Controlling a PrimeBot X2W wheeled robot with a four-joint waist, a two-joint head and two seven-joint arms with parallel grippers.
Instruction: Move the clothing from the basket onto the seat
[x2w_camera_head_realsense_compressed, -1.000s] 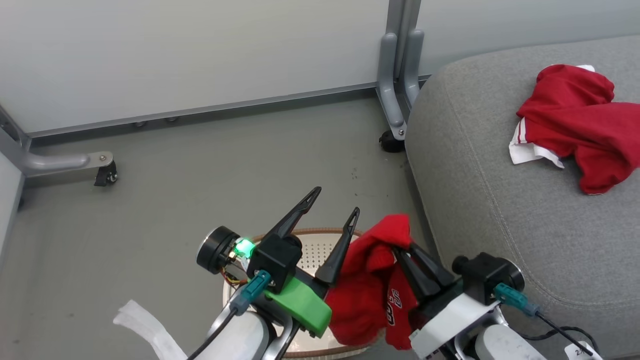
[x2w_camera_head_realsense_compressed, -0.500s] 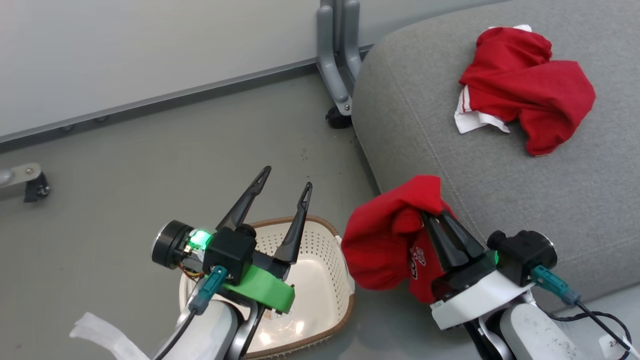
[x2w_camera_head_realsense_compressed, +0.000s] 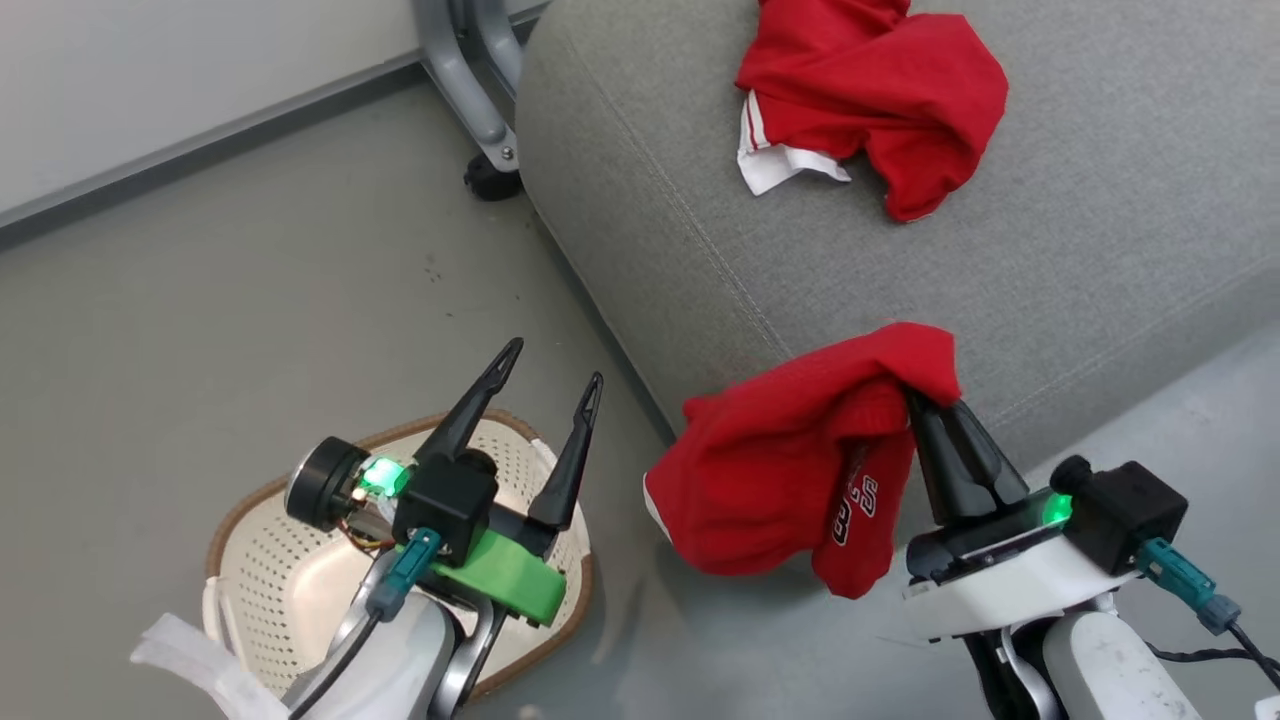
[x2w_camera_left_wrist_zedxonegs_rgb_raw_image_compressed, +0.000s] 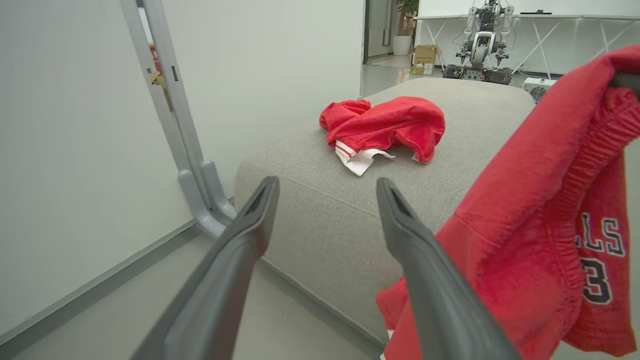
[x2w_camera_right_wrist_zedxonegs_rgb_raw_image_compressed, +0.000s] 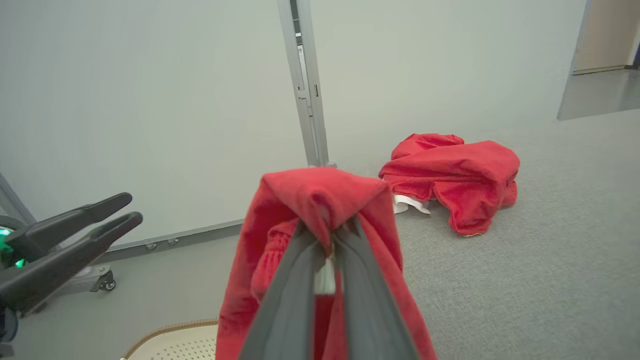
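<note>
Since a second ago the red garment (x2w_camera_head_realsense_compressed: 780, 470) has come away from the basket (x2w_camera_head_realsense_compressed: 262, 560), which it hung over then, and now hangs to the right of it, in front of the near edge of the seat (x2w_camera_head_realsense_compressed: 1100, 260). The head camera has swung too, so the whole scene sits differently in its view. At the near left the basket stands on the grey floor (x2w_camera_head_realsense_compressed: 200, 300). The left gripper (x2w_camera_head_realsense_compressed: 555, 362) hovers above the basket's right part, its two dark fingers spread wide and holding nothing. In the left wrist view they point toward the seat. Farther back, a grey metal post foot (x2w_camera_head_realsense_compressed: 470, 70) stands by the seat's far left corner. To the right of the basket the red garment droops in a loose bunch, with lettering on a lower flap. The right gripper (x2w_camera_head_realsense_compressed: 925, 405) has its fingers pressed together on the garment's top fold, and the cloth drapes over their tips. Whether the cloth touches the seat cannot be told. On the far part of the seat lies a second red garment (x2w_camera_head_realsense_compressed: 880, 80), crumpled, white striped trim at its left edge, well apart from the held one.
</note>
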